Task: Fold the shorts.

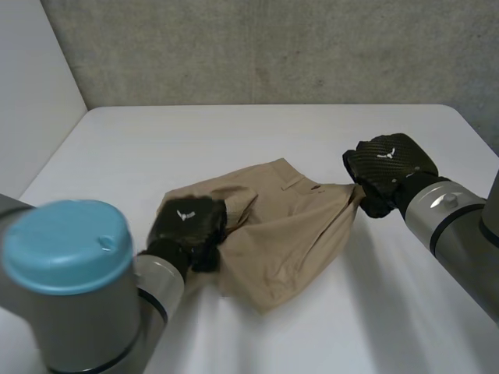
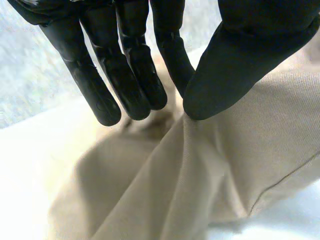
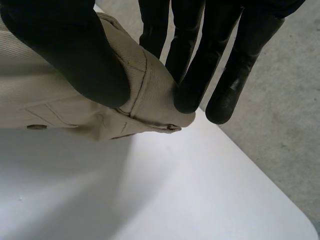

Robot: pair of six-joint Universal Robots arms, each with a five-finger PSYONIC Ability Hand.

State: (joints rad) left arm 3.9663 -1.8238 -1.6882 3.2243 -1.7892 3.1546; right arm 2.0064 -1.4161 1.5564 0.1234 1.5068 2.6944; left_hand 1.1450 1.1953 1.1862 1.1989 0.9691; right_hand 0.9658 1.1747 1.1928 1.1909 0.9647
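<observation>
Tan shorts (image 1: 281, 226) lie centre frame. The left hand (image 1: 187, 226) pinches their left edge, and the right hand (image 1: 390, 167) pinches the waistband corner (image 3: 150, 95) at right. Lifting evenly would probably fold best.

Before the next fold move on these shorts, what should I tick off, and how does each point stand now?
1. Grip of right robot hand on the shorts at the waistband corner, thumb against fingers: ok.
2. Grip of left robot hand on a raised fold at the opposite side: ok.
3. Cloth lying flat: not ok, bunched by the left robot hand.
4. Shorts wholly on the white table: ok.
5. Layers caught in the left pinch: cannot tell.
</observation>
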